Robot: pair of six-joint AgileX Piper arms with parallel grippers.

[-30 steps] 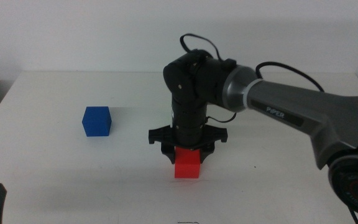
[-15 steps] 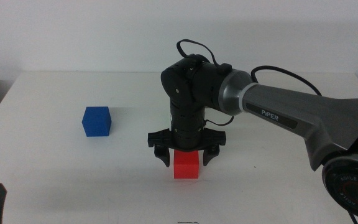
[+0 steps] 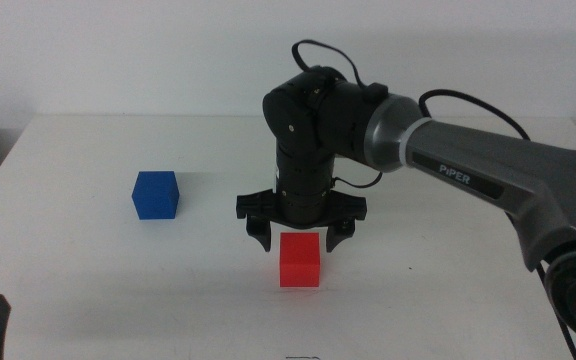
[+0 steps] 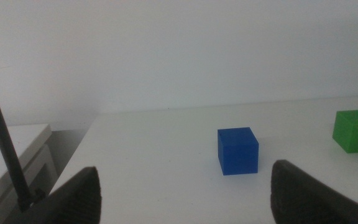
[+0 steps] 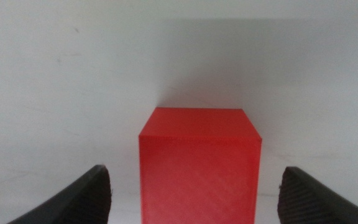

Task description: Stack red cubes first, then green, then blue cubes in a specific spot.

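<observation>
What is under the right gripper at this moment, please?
The red cube sits on the white table directly below the open right gripper, jaws apart and not touching it. The cube's underside is hidden.

red cube (image 3: pixel 300 260) centre-front on table (image 3: pixel 88 290); blue cube (image 3: pixel 156 194) left, behind
</observation>
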